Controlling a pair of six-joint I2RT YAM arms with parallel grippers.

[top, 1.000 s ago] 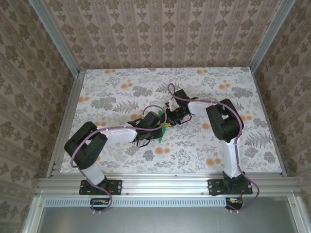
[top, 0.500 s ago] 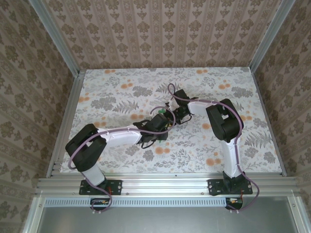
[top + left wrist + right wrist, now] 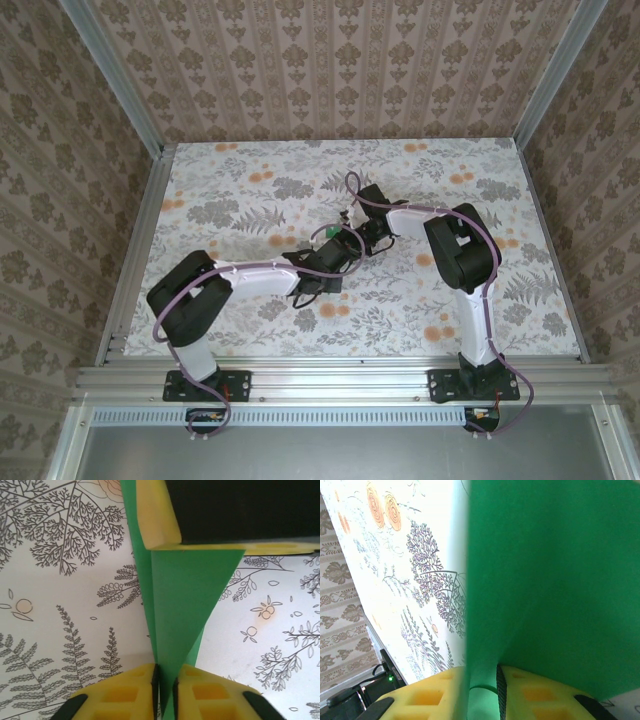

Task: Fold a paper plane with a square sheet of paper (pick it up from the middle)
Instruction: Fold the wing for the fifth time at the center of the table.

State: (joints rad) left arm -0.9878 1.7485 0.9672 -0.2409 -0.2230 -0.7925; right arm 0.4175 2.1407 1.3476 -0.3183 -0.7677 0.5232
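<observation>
From the overhead camera I see both arms reaching in to meet near the middle of the floral table (image 3: 230, 190). The left gripper (image 3: 333, 252) and the right gripper (image 3: 352, 238) are almost nose to nose. A small patch of green paper (image 3: 325, 233) shows between them (the jaws are too small to read from up here).

On the left wrist camera, the left gripper (image 3: 165, 675) has its two yellow pads (image 3: 125, 692) pinched nearly together on the narrow lower end of the green paper (image 3: 185, 595). The paper is folded into a wedge, wide at the top and tapering down into the grip, with a crease running up its left side. At the top, a yellow finger (image 3: 155, 515) of the right gripper lies against the paper's upper edge, with the table's fern print behind.

On the right wrist camera, the right gripper (image 3: 482, 680) has its jaws part open around a fold of the green paper (image 3: 550, 580). The paper rises from the jaws and covers the right side of the view, with the table (image 3: 420, 555) showing to the left.
</observation>
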